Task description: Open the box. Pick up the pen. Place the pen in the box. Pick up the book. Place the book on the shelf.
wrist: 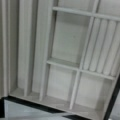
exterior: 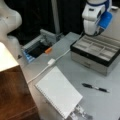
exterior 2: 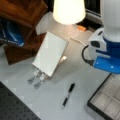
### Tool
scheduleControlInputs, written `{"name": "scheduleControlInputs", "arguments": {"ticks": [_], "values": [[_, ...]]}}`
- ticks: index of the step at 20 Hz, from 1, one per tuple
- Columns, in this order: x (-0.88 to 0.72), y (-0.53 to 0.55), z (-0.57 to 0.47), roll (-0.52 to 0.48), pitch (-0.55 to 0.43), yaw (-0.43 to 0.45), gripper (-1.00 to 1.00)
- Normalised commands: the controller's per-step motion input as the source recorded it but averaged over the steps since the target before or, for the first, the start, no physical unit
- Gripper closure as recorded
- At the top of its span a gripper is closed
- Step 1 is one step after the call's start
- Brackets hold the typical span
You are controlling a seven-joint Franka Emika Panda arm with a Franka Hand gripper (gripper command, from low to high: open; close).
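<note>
Grey compartments of the box (wrist: 65,62) fill the wrist view, with long narrow slots on one side and squarer cells divided by pale ribs; all of them that show hold nothing. No gripper fingers show there, and in both front views the arm's white and blue wrist hides them, so I cannot tell whether the gripper (exterior: 93,32) is open or closed. It hangs over the far end of the open box (exterior: 96,52), which sits at a front view's right with its tray exposed and its silver side facing forward.

On the grey surface (exterior: 75,72) the pen (exterior: 95,87) lies flat in front of the box, apart from it and untouched. It also shows in a front view (exterior 2: 68,95), just left of the box corner (exterior 2: 105,102). Left of the pen lies the book (exterior: 58,91), white cover up, its spiral binding along one long edge, resting partly on metal strips (exterior 2: 37,78). A white cable (exterior: 50,63) runs across the surface behind it. At a front view's left stands the shelf (exterior: 13,95), dark brown wood with a pale top board.
</note>
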Motion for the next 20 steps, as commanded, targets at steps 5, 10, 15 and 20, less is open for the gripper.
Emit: {"name": "scheduleControlInputs", "arguments": {"ticks": [5,10,15,20], "values": [[0.15,-0.26,-0.09,-0.387,0.107,0.27,-1.0],[0.04,-0.35,-0.09,-0.24,0.132,0.334,-1.0],[0.08,-0.33,-0.16,-0.11,0.04,0.385,-1.0],[0.11,-0.37,-0.21,-0.098,-0.055,0.274,-1.0]]}}
